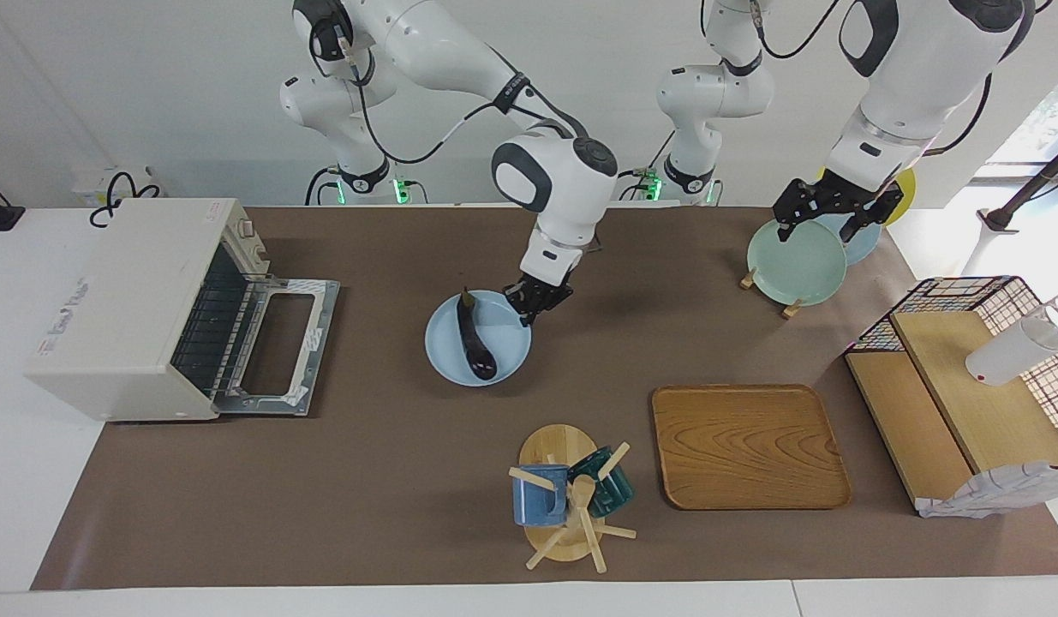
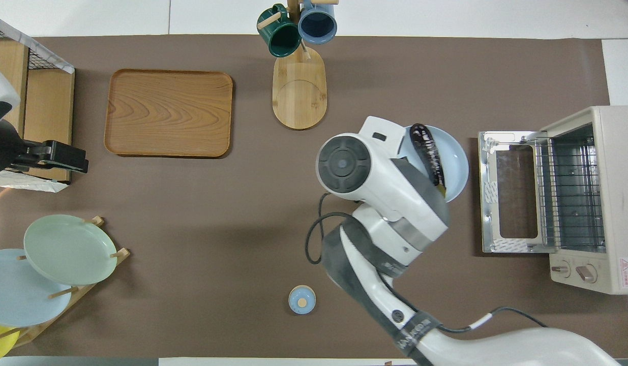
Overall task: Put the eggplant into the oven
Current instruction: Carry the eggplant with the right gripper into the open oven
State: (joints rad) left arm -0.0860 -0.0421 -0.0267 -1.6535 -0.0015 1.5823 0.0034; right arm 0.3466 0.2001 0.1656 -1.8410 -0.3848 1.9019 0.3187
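Observation:
The dark purple eggplant [image 1: 475, 343] lies on a light blue plate [image 1: 447, 356]. My right gripper [image 1: 533, 307] is shut on the plate's rim and holds it up over the mat, between the table's middle and the oven. In the overhead view the eggplant [image 2: 429, 152] and plate [image 2: 458, 165] show beside the open door, and the arm's wrist hides the gripper. The cream-white oven [image 1: 126, 300] stands at the right arm's end, its door [image 1: 280, 347] folded down flat and its wire rack showing. My left gripper [image 1: 828, 214] waits open over the plate rack.
A mug tree [image 1: 567, 497] with two mugs and a wooden tray [image 1: 747, 446] stand farthest from the robots. A dish rack with a green plate [image 1: 794, 261] and a wire-and-wood rack [image 1: 965, 386] stand at the left arm's end. A small blue knob [image 2: 301, 299] lies near the robots.

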